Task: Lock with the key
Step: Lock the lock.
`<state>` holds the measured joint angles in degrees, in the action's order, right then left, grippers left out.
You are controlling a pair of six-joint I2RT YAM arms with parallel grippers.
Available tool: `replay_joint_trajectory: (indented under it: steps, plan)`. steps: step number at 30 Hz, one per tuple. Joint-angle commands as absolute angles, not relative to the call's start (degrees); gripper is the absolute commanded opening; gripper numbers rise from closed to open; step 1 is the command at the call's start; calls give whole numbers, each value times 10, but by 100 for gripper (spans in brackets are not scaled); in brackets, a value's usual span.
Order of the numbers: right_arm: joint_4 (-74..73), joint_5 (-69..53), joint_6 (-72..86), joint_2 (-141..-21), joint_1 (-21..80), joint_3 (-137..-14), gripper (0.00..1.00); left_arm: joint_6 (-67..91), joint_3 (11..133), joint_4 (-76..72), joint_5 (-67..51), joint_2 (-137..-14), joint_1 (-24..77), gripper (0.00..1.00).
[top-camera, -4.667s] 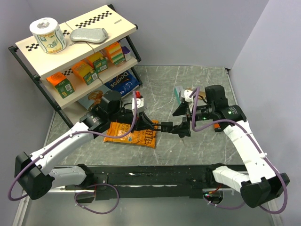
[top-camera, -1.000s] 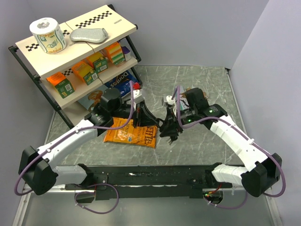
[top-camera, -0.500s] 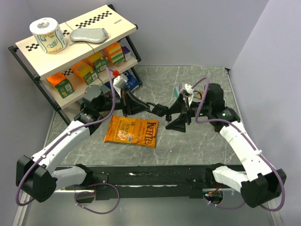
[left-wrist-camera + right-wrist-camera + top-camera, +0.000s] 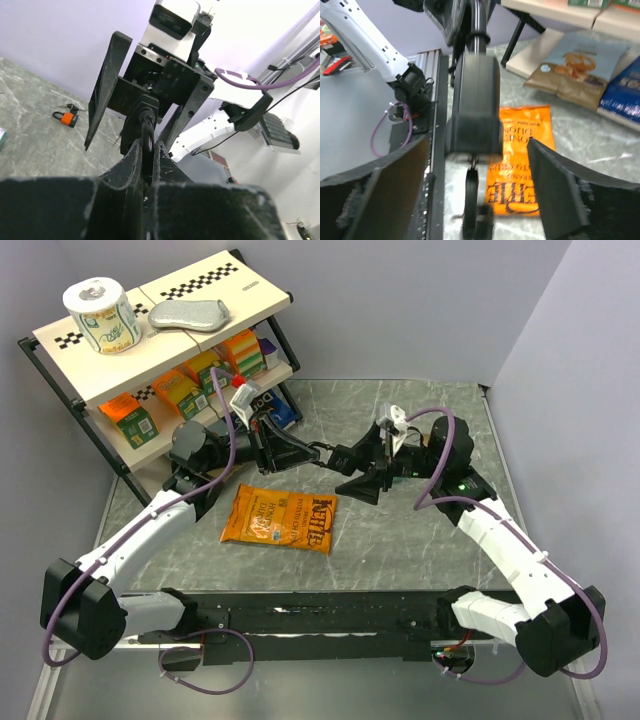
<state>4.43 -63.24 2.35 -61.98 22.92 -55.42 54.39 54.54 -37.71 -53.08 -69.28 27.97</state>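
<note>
Padlock (image 4: 472, 107) pinched by left hand (image 4: 146, 150); right hand (image 4: 477, 150) spread wide.

Top view: grey marbled table (image 4: 420, 550) fills the centre and lower frame. Plain pale lavender back wall (image 4: 400, 300) runs across the top. The right wall (image 4: 575, 360) has the same tone, and the two meet at upper right. Upper left: black-framed shelf rack (image 4: 255, 300), cream boards with checkered strips. Black rail (image 4: 330, 615) along the bottom. Light even, shadows soft.
</note>
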Motion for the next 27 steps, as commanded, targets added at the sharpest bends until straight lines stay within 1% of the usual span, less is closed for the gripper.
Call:
replay_joint_trajectory:
  steps: [1, 6, 7, 12, 13, 14, 15, 17, 18, 19, 20, 22, 23, 25, 26, 27]
  plan:
    - [114, -633, 47, -628, 252, -577, 77, 597, 572, -481, -510, -686, 279, 1]
    - [141, -629, 74, -632, 262, -571, 63, 604, 572, -489, -508, -690, 280, 1]
    - [154, -628, 85, -632, 261, -570, 58, 603, 570, -489, -508, -691, 280, 1]
    - [175, -632, 111, -635, 261, -579, 47, 603, 560, -490, -507, -688, 280, 1]
    - [175, -634, 115, -638, 261, -582, 39, 603, 558, -490, -506, -688, 281, 1]
    - [176, -636, 117, -641, 263, -585, 35, 603, 556, -490, -506, -689, 281, 1]
    - [175, -641, 120, -641, 262, -587, 23, 600, 557, -490, -507, -688, 281, 1]
    - [164, -646, 120, -644, 263, -593, 10, 584, 559, -470, -513, -689, 281, 1]
    - [157, -649, 118, -646, 262, -595, 0, 573, 563, -458, -524, -688, 281, 1]
    - [150, -651, 117, -643, 263, -598, 0, 559, 570, -422, -534, -688, 281, 4]
    - [142, -656, 116, -643, 262, -604, 0, 520, 573, -399, -546, -686, 280, 14]
    - [99, -668, 104, -641, 258, -614, 0, 465, 577, -347, -579, -673, 279, 30]
    - [81, -674, 99, -638, 258, -621, 0, 381, 588, -258, -591, -667, 279, 42]
    - [34, -680, 82, -629, 251, -627, 0, 271, 608, -133, -619, -650, 275, 48]
    - [18, -687, 74, -627, 250, -632, 0, 164, 628, -83, -630, -647, 275, 49]
    - [-33, -689, 45, -623, 249, -636, 0, 116, 639, 21, -643, -645, 275, 49]
